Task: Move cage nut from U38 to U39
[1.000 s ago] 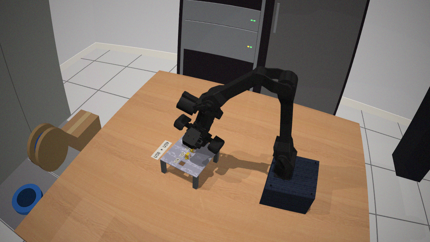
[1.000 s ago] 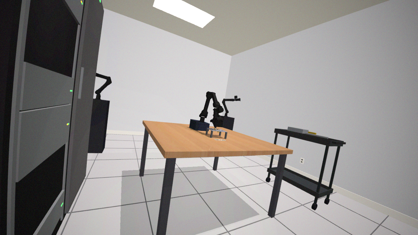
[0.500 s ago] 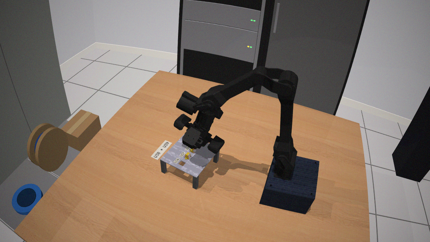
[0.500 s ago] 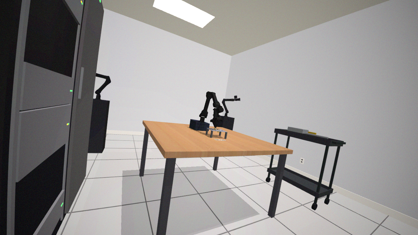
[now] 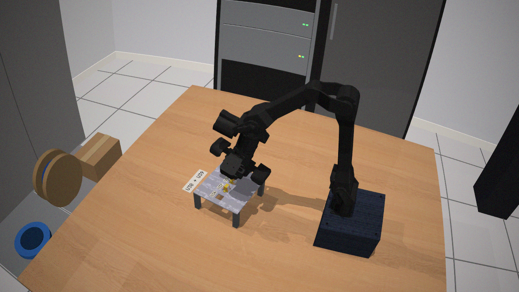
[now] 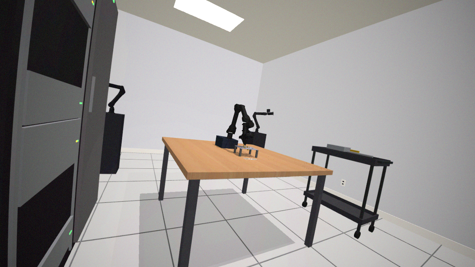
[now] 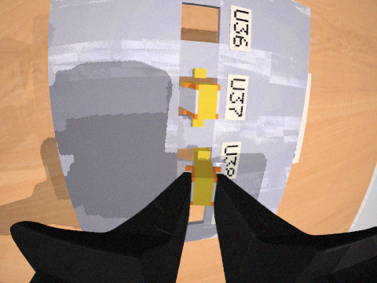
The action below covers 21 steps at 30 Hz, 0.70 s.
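Closed on a yellow cage nut (image 7: 203, 189) at hole U38 of the rail plate (image 5: 207, 187) (image 7: 114, 165), with the gripper (image 5: 232, 178) (image 7: 203, 181) above. Standing on a wooden table (image 5: 163, 232) (image 6: 212, 162), near a server rack (image 5: 217, 47) (image 6: 15, 185) on white floor tiles.

Yellow nut (image 5: 231, 181) (image 7: 203, 186), seemingly near U38

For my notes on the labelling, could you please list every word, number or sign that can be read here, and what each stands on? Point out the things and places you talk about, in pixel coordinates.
"U38 → U39": card (image 5: 194, 180) on the table (image 5: 145, 232) (image 6: 212, 162); unreadable in the exterior view.
"U36": tag (image 7: 240, 28) on the plate (image 5: 237, 205) (image 7: 114, 23).
"U37": tag on the plate.
"U38": tag on the plate, partly shadowed.
No U39 tag can be read on the plate.
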{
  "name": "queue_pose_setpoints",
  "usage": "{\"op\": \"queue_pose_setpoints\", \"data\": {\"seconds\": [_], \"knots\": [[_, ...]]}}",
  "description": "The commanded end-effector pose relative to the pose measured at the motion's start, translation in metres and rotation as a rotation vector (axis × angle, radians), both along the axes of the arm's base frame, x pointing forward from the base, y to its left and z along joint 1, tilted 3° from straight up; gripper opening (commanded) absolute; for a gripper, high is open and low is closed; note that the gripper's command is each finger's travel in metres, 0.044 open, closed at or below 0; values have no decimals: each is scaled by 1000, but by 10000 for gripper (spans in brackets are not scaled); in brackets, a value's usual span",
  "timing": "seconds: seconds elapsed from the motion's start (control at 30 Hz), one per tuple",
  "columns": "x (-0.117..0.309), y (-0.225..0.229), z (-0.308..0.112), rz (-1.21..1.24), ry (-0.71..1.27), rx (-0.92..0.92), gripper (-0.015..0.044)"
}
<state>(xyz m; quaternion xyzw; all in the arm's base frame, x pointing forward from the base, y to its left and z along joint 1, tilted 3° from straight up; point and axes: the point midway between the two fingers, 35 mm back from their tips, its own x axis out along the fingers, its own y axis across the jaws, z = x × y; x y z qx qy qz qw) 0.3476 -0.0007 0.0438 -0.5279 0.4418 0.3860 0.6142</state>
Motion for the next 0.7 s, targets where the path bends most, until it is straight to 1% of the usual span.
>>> {"op": "queue_pose_setpoints", "data": {"seconds": [0.0,0.67], "knots": [[0,0,1,4,-2,1,35],[0,0,2,5,4,2,35]]}}
